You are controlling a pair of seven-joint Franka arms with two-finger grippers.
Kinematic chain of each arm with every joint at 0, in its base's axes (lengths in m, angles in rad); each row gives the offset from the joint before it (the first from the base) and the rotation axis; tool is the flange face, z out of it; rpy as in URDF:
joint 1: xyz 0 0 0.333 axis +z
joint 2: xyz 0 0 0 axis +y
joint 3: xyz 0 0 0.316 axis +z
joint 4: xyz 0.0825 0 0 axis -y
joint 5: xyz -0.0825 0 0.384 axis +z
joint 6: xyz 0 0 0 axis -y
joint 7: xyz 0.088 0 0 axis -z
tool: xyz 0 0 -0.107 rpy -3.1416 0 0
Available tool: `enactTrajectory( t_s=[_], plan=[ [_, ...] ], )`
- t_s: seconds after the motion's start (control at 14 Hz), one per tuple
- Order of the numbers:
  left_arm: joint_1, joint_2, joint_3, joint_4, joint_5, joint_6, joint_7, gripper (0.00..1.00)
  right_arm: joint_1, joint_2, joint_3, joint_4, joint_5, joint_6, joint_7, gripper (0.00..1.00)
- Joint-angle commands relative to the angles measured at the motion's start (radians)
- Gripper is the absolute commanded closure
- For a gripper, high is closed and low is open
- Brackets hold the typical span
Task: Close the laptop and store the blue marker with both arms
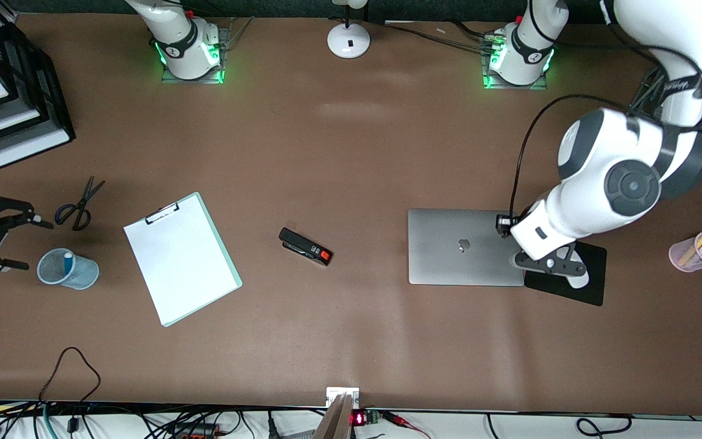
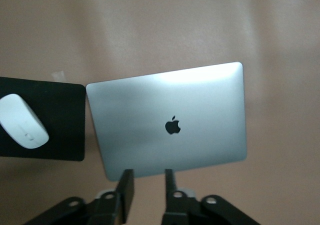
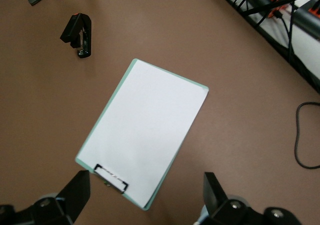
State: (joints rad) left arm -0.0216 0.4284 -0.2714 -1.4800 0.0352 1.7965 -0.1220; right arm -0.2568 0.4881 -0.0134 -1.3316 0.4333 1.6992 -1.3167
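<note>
The laptop [image 1: 464,246] lies shut on the table, silver lid up with the dark apple logo; the left wrist view shows it too [image 2: 170,120]. My left gripper [image 1: 561,265] hangs over the black mouse pad [image 1: 592,289] beside the laptop, its fingers a narrow gap apart with nothing between them [image 2: 148,177]. The blue marker [image 1: 68,262] stands in a pale blue mesh cup [image 1: 83,274] toward the right arm's end. My right gripper [image 1: 31,244] is wide open and empty beside that cup; its wrist view [image 3: 146,185] looks down on the clipboard.
A white mouse [image 1: 578,278] sits on the mouse pad. A clipboard with white paper [image 1: 181,258], a black stapler [image 1: 305,246] and scissors [image 1: 78,204] lie on the table. A pink cup of pens [image 1: 695,253] stands at the left arm's end. Paper trays [image 1: 16,116] and a lamp base [image 1: 348,39] stand near the bases.
</note>
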Motion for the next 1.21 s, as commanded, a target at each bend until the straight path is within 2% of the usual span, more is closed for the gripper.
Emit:
enactTrajectory(
  t_s=[0.0,0.21,0.36,0.43,0.57,0.64,0.79,0.93,1.0,1.14],
  plan=[
    [0.008,-0.065,-0.003,-0.002,0.022,-0.064,0.093,0.02,0.075,-0.069,-0.007,-0.041,-0.128,-0.030,0.217,0.00],
    [0.011,-0.117,0.000,-0.002,0.019,-0.162,0.102,0.01,0.175,-0.134,-0.007,-0.060,-0.246,-0.068,0.503,0.00],
    [0.012,-0.163,0.004,-0.005,0.020,-0.198,0.096,0.01,0.232,-0.169,-0.008,-0.072,-0.283,-0.104,0.690,0.00],
    [0.025,-0.196,0.021,-0.020,0.019,-0.212,0.104,0.00,0.266,-0.192,-0.008,-0.096,-0.319,-0.104,0.811,0.00],
    [0.023,-0.284,0.044,-0.090,0.019,-0.207,0.094,0.00,0.344,-0.242,-0.007,-0.149,-0.450,-0.087,1.041,0.00],
    [0.023,-0.328,0.081,-0.129,0.015,-0.197,0.105,0.00,0.372,-0.272,-0.007,-0.176,-0.475,-0.087,1.130,0.00],
    [0.022,-0.390,0.151,-0.207,0.002,-0.100,0.128,0.00,0.386,-0.388,-0.002,-0.315,-0.476,-0.015,1.252,0.00],
    [0.029,-0.483,0.156,-0.328,0.002,0.021,0.134,0.00,0.384,-0.523,-0.003,-0.467,-0.469,0.078,1.277,0.00],
    [0.031,-0.523,0.165,-0.383,0.002,0.065,0.124,0.00,0.380,-0.558,-0.006,-0.494,-0.464,0.080,1.277,0.00],
    [0.032,-0.522,0.181,-0.385,0.002,0.032,0.134,0.00,0.349,-0.588,-0.011,-0.497,-0.463,0.074,1.277,0.00]
  ],
)
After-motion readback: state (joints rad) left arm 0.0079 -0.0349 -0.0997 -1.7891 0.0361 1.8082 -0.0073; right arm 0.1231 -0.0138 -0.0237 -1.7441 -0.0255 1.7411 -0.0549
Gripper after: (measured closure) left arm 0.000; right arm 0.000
